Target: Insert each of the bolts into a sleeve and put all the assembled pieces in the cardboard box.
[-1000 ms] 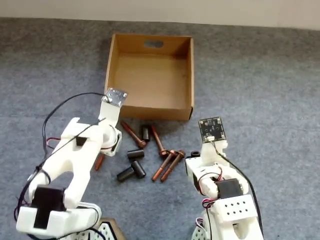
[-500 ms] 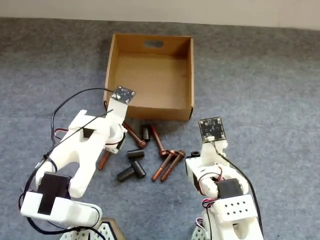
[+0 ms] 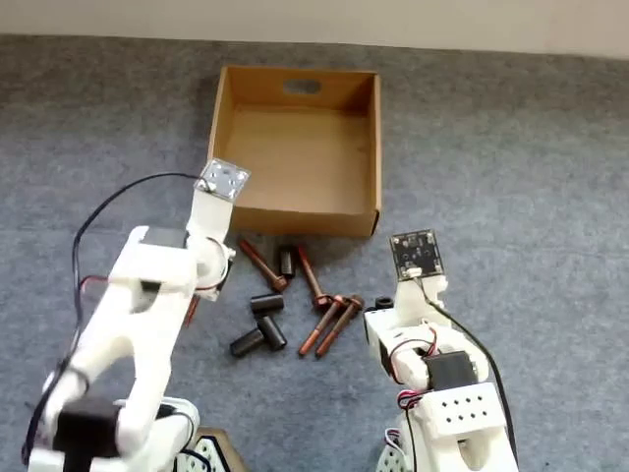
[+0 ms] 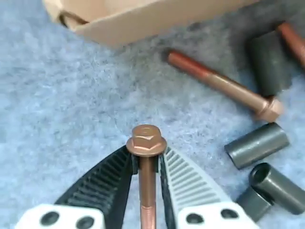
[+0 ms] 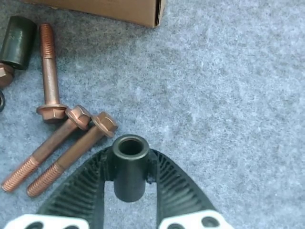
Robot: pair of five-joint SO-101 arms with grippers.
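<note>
Lifted: left arm (image 3: 147,295); left hand (image 4: 147,156) clamps bolt (image 4: 147,141); right hand (image 5: 129,160) grips sleeve (image 5: 129,174), unmoved.

We count five copper-coloured bolts (image 3: 311,276), four loose on the carpet (image 3: 511,147) and one gripped, five dark sleeves (image 3: 265,303), again four loose and one gripped, one open cardboard box (image 3: 295,218), and two white arms (image 3: 147,305).

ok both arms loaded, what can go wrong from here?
1. The bolt is pinched just under its head by the left gripper, shank sticking out across the fingers, so the free end to insert may tilt.
2. The sleeve in the right gripper, held by its sides, could tilt when pushed.
</note>
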